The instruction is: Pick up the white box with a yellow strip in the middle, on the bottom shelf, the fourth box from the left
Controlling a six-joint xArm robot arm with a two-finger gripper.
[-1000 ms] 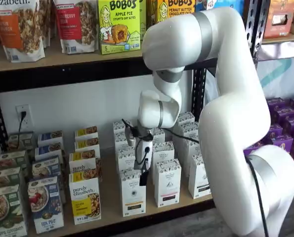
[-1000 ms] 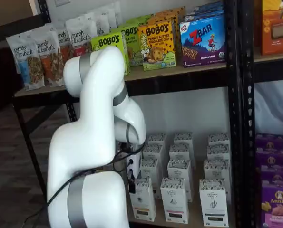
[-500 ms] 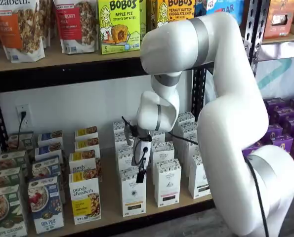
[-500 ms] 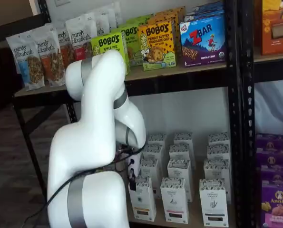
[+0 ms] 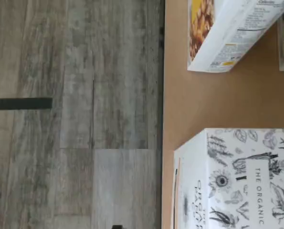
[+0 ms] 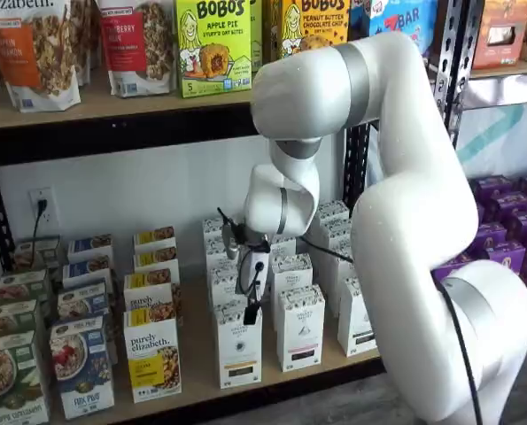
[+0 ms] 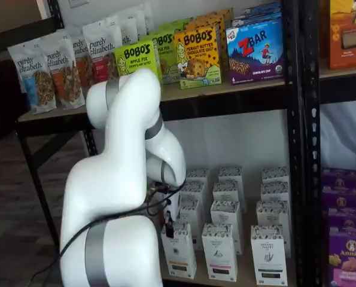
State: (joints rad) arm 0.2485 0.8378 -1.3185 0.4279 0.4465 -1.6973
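1. White box with the yellowish-gold band (image 6: 238, 347), a tall narrow carton with a dark-speckled botanical top, stands at the front edge of the bottom shelf (image 6: 197, 367), a long pale plywood board on a black metal frame. In both shelf views it heads a column of like white cartons (image 7: 179, 251).

2. And there's the gripper (image 6: 251, 310), white body with black fingers, hanging in front of that carton, its tip out past the shelf's front edge.

3. The fingers show side-on, no gap to read in either shelf view; the jaws stand at their widest, and nothing is between them.

4. The key relation: the box lies below and behind the gripper, farther in on the shelf. The wrist view agrees: the printed lid (image 5: 237, 179) fills one corner, with bare plywood and then grey floor beyond the shelf lip.

5. Long axis of the carton runs vertical, upright on its base; its banded front faces out toward the cameras, narrow width running across the shelf.

6. Neighbours sit just beside it: the granola box (image 6: 152, 359) on one flank, another white carton (image 6: 299, 326) on the other. My read is that the gripper must first come in over the box so the fingers slip into those gaps.
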